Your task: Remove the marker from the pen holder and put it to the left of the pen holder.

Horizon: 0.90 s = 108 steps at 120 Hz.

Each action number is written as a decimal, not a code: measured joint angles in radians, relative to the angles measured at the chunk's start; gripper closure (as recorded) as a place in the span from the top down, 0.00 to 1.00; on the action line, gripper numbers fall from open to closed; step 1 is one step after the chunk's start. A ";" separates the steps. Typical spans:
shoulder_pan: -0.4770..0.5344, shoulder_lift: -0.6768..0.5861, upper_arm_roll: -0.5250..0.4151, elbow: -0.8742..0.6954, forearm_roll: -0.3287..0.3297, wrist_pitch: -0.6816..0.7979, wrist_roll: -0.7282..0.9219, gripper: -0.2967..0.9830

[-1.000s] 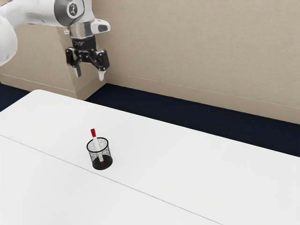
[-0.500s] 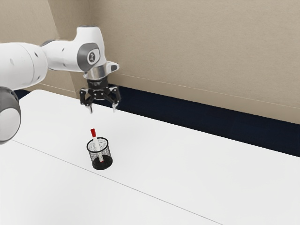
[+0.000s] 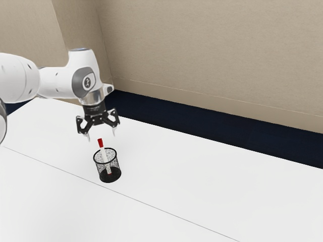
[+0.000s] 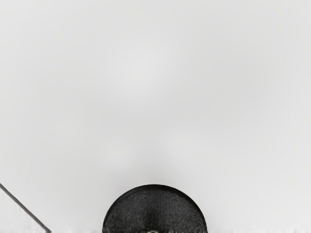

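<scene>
At the exterior view's left, gripper (image 3: pixel 101 135) hung lower than a frame earlier, fingers spread apart, above the marker (image 3: pixel 100 143), which leaned unmoved in the pen holder (image 3: pixel 115 165). Wrist view: pen holder, dark and rounded, just under the gripper.
</scene>
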 joint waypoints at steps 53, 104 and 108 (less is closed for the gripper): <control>-0.025 -0.031 0.003 -0.086 0.014 0.056 -0.080 0.74; -0.025 -0.061 0.003 -0.117 0.023 0.062 -0.119 0.50; -0.025 -0.064 0.003 -0.121 0.023 0.062 -0.121 0.49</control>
